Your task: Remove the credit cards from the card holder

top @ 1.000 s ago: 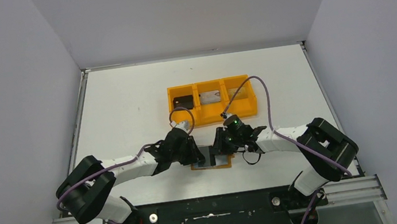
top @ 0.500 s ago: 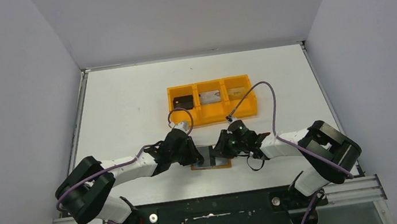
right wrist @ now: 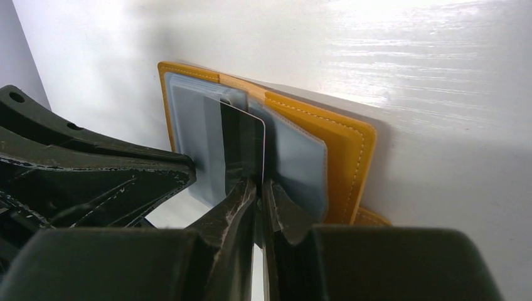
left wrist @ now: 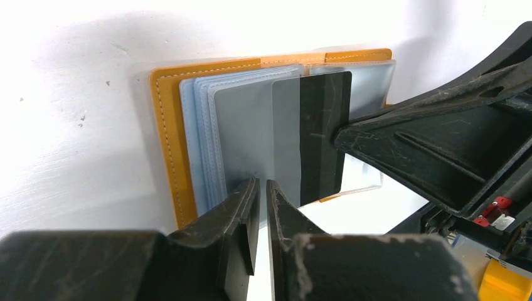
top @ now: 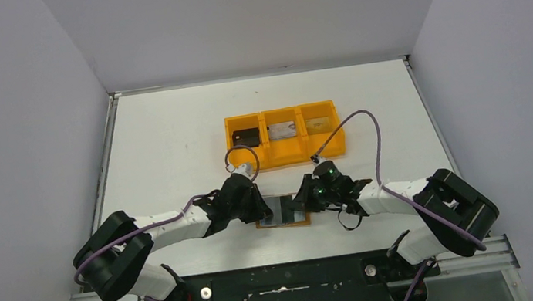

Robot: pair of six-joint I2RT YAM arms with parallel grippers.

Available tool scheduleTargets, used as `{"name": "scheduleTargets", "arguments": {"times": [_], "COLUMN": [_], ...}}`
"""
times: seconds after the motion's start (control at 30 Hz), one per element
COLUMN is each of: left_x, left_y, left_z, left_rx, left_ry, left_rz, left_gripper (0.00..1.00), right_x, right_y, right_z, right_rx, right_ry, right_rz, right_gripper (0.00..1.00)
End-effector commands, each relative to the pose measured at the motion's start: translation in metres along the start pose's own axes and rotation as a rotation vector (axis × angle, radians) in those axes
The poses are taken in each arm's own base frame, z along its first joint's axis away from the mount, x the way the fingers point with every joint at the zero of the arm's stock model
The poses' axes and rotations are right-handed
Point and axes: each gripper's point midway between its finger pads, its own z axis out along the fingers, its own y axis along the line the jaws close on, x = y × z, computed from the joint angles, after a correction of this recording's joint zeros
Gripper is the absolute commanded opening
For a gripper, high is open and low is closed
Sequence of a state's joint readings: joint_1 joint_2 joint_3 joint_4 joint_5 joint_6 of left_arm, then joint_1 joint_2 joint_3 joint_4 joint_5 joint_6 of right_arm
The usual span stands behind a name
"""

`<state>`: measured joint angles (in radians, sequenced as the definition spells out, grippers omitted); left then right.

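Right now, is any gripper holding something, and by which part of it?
The right gripper pinches the dark card by its exposed edge. The left gripper pinches the wallet by the edge of a clear inner pocket.

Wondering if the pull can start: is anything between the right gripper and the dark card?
Nothing visible: the right gripper is shut on the edge of the dark card, which sticks partway out of the card holder.

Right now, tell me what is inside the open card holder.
Stacked translucent sleeves fill the orange card holder; a dark credit card sticks partway out of one. Whether other sleeves hold cards is hidden by their frosted plastic.
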<state>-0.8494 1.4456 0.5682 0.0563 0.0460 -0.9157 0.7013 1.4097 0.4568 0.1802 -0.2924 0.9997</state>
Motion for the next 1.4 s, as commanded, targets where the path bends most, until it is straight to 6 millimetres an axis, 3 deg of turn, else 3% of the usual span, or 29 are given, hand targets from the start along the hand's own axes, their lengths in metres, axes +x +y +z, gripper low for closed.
{"name": "scheduleTargets", "arguments": {"times": [0.0,0.1,0.27,0.43,0.53,0.77,0.97,1.13,1.37], "left_x": [0.014,0.015,0.015,0.016,0.016,0.016,0.013,0.0,-0.029], "left_y": [0.033,0.03,0.03,0.032,0.031,0.029,0.029,0.011,-0.04], "left_z": [-0.002,-0.002,-0.002,-0.001,-0.001,0.0,-0.003,-0.007,-0.015], "left_rx": [-0.128,-0.115,-0.115,-0.118,-0.117,-0.112,-0.118,-0.066,0.07], "left_ry": [0.038,0.04,0.041,0.046,0.047,0.051,0.039,0.011,-0.046], "left_rz": [0.015,0.016,0.018,0.014,0.013,0.015,0.019,0.05,0.136], "left_gripper": [0.11,0.11,0.1,0.08,0.07,0.03,0.04,0.13,0.25], "right_x": [0.001,0.001,0.009,0.015,0.017,0.008,0.005,0.007,0.009], "right_y": [-0.001,0.007,-0.001,0.001,0.0,-0.001,-0.016,-0.019,-0.018], "right_z": [-0.001,0.003,0.008,0.011,0.013,0.008,-0.002,-0.004,0.002], "right_rx": [-0.021,-0.074,-0.068,-0.089,-0.1,-0.107,-0.045,-0.036,-0.04], "right_ry": [-0.004,-0.007,-0.014,-0.016,-0.024,-0.086,-0.098,-0.063,-0.036], "right_rz": [0.006,0.039,0.103,0.087,0.095,0.109,0.102,0.058,0.062], "right_gripper": [0.07,0.14,0.28,0.29,0.27,0.04,0.03,0.04,0.03]}}
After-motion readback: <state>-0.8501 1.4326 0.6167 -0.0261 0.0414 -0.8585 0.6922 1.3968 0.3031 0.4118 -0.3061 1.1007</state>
